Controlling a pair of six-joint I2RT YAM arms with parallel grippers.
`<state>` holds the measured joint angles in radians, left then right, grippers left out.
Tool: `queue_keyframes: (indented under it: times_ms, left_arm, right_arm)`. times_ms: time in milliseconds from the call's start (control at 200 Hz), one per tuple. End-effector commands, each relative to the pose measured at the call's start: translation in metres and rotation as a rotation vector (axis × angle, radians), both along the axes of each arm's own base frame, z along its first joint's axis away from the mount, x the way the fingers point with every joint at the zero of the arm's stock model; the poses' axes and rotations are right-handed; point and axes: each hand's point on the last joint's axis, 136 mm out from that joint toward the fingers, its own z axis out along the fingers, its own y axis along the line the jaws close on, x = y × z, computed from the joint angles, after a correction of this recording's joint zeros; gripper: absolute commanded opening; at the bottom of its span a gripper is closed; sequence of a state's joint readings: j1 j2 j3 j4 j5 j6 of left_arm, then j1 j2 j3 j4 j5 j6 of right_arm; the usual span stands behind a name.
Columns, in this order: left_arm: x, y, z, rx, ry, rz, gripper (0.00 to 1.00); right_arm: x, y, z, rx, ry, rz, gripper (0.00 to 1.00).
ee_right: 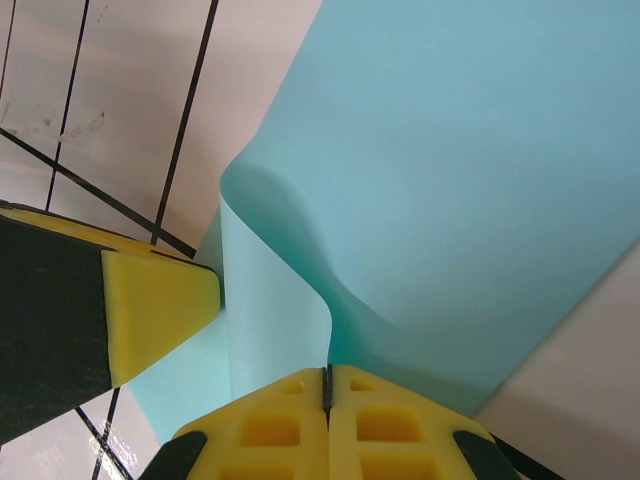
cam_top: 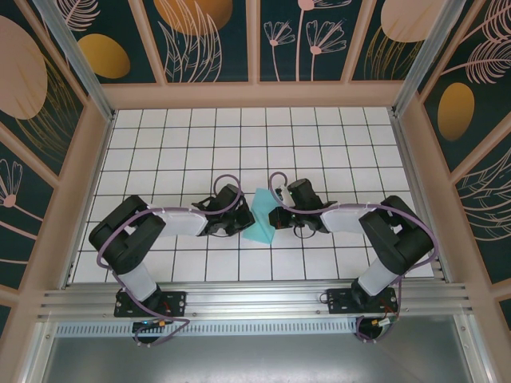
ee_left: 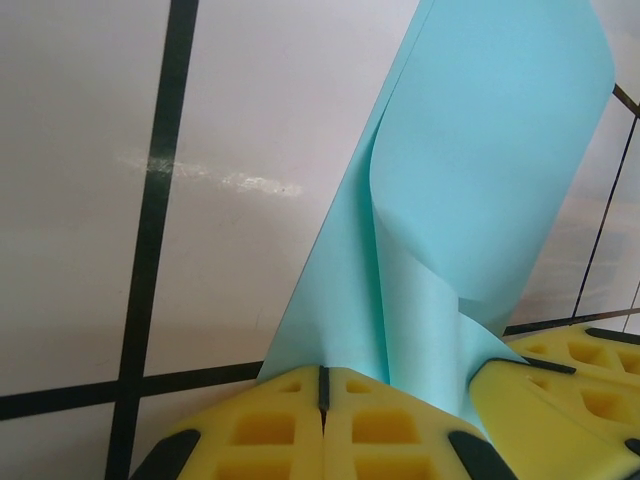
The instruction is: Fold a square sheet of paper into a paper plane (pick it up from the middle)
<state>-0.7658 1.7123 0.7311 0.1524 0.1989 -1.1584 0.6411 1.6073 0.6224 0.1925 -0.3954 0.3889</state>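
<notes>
thin light turquoise paper sheet (cam_top: 261, 217): curled, mid-front of white grid-tiled table (cam_top: 239, 136) | left gripper (ee_left: 322, 392): jaws pressed together, pinching sheet | right gripper (ee_right: 327, 385): likewise pinching sheet

Nothing readable from where I stand: the turquoise paper (cam_top: 260, 222) is blank, and the wall panels (cam_top: 211, 40) at twelve o'clock carry drawn plants, no lettering.

White grid table (cam_top: 200, 136) w/ floral walls (cam_top: 209, 40)
</notes>
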Motion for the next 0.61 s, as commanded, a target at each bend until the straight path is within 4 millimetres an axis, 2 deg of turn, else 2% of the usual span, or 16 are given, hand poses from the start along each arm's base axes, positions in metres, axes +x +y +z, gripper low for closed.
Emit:
queue_keyframes:
  times_ms: [0,390,600]
  left_arm:
    - [-0.0177,0.019,-0.031,0.124,0.076,-0.014,0.08]
    - [-0.0173,0.0185,-0.0292,0.125,0.072,-0.016,0.08]
    - [-0.0175,0.0182,-0.0302,0.126,0.075,-0.018,0.08]
  right_arm:
    - [0.0076,0.0029,0.0025,-0.001,-0.017,0.021,0.01]
    - [0.0095,-0.0031,-0.006,-0.038,-0.014,0.023,0.02]
    - [0.0106,0.0009,-0.0004,-0.013,-0.021,0.027,0.02]
